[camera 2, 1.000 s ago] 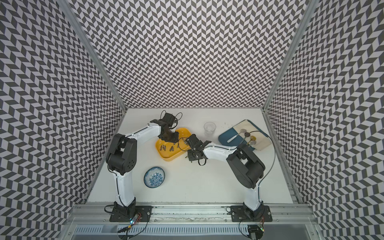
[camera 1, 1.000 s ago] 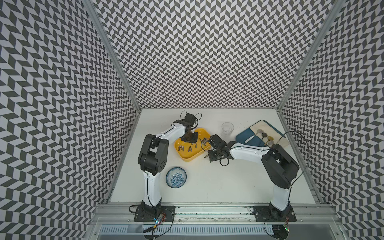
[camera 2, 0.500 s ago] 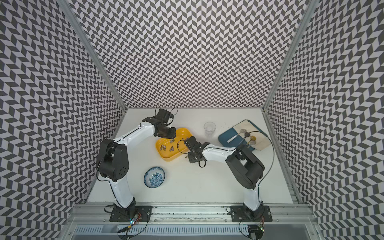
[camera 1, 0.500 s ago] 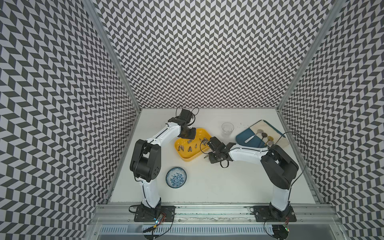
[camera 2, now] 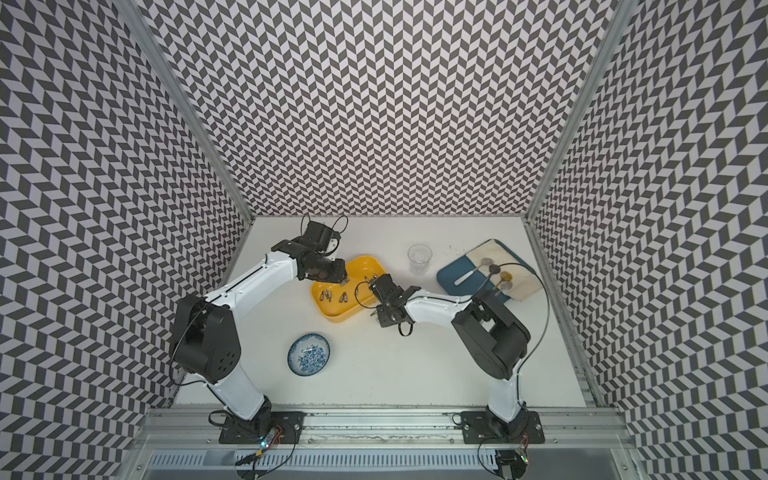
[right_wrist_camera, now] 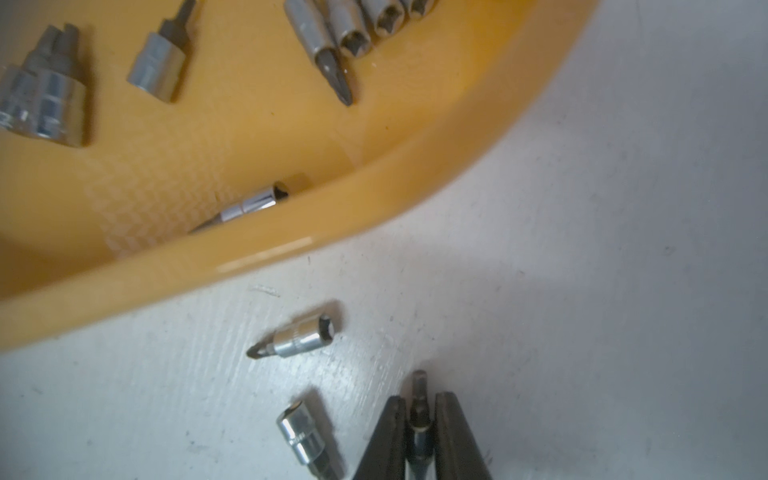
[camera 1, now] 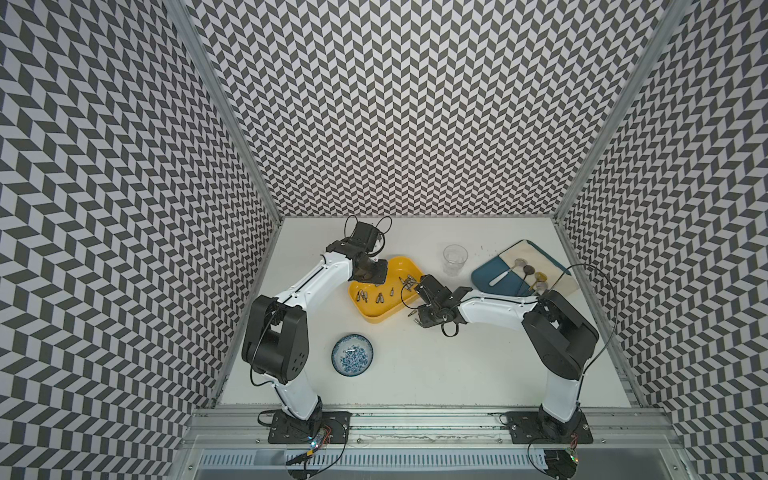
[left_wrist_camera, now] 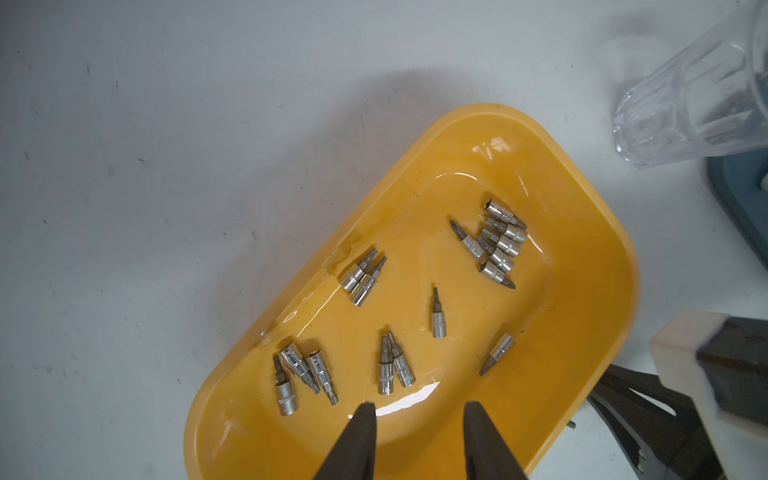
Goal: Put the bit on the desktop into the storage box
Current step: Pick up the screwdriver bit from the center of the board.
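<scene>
Right wrist view is showing my right gripper (right_wrist_camera: 419,399) pinching a bit (right_wrist_camera: 417,415) down on the desktop (right_wrist_camera: 582,291), just outside the storage box (right_wrist_camera: 291,249). In both top views I am crouching low beside that box, so I am favouring a straight lift before crossing its rim.

Right tool (right_wrist_camera: 419,400) now tight on bit (right_wrist_camera: 417,419)

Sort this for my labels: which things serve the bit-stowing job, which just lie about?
Job: storage box, desktop, loose bits, gripped bit, right gripper, left gripper.
Lying about: glass, patterned bowl, blue board, spoons.
</scene>
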`<state>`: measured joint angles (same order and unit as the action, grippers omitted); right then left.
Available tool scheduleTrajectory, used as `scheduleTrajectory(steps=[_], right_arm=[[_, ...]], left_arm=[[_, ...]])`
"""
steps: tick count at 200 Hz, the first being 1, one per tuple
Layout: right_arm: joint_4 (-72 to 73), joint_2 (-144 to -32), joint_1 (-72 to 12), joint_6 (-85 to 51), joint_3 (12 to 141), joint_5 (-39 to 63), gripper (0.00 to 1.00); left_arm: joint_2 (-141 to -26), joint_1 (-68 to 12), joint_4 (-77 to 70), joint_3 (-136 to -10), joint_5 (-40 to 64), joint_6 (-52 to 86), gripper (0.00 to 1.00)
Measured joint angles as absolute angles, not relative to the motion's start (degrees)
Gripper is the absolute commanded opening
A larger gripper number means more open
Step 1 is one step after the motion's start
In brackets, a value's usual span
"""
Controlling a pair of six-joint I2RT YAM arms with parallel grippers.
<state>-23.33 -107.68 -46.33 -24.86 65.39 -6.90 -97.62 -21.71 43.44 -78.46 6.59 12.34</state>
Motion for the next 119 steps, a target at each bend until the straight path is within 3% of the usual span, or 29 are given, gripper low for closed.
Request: scheduleTrajectory(steps=[34, 57, 119], right_arm=[[-22.7, -107.4, -46.3, -24.7, 64.9, -6.8, 0.1], [-22.6, -107.2, -46.3, -24.5, 64.6, -6.7, 0.0], [-27.0, -104.3, -46.4, -23.3, 64.8, -6.6, 0.0]], left_arm=[[-94.3, -21.9, 43.5, -75.3, 7.3, 13.6, 0.38], [-92.3, -22.6, 43.4, -73.1, 7.3, 14.6, 0.37], [-87.1, -25.5, 43.9, -67.6, 7.2, 18.4, 0.37]])
